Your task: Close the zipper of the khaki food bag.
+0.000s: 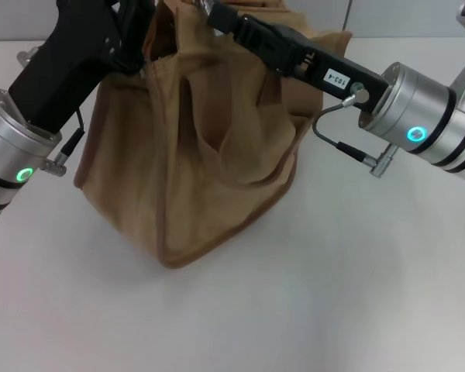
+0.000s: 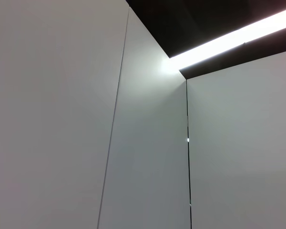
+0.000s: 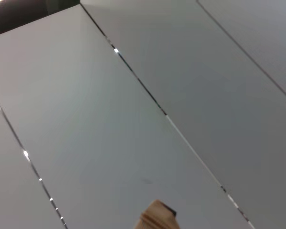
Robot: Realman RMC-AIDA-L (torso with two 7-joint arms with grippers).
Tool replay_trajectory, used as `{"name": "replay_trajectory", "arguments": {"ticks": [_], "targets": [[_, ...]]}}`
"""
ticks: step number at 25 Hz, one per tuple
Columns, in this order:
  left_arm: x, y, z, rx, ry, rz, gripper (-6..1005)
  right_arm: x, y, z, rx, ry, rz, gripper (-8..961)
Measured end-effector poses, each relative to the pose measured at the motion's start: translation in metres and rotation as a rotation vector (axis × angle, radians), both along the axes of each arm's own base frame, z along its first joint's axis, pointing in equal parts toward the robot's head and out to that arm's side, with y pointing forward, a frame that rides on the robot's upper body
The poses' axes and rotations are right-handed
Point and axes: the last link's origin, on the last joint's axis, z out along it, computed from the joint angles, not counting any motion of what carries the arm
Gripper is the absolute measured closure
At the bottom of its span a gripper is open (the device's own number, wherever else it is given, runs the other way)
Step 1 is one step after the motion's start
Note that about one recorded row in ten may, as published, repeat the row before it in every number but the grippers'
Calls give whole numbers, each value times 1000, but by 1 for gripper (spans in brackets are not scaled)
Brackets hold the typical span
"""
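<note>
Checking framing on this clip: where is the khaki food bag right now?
In the head view the khaki food bag stands on the white table, left of centre, with the left tool and right tool both at its top edge.

I see even, soft overhead light on the desk (image 1: 310, 294), with faint shadow under the khaki food bag (image 1: 194, 155). My left wrist view catches a glaring ceiling light strip (image 2: 238, 36).

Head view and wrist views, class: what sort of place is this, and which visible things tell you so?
Probably an indoor lab or test room: a plain white table holding only the khaki food bag, bare grey wall panels, and a strip ceiling light.
</note>
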Motion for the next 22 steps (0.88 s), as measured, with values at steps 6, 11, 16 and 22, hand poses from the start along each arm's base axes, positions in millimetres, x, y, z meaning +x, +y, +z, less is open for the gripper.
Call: {"name": "replay_trajectory", "arguments": {"ticks": [6,11,16,22], "targets": [[-4,-3,2,6,-6,5,960,16,4,5,17,-6,-80,957],[-7,-4,5,19,-11,13,960,29,6,12,27,-17,-125,957],[-9,-4,7,26,-17,22,959,48,6,24,58,-14,-190,958],[-11,-5,9,31,-23,30,958,53,3,38,84,6,-169,947]]}}
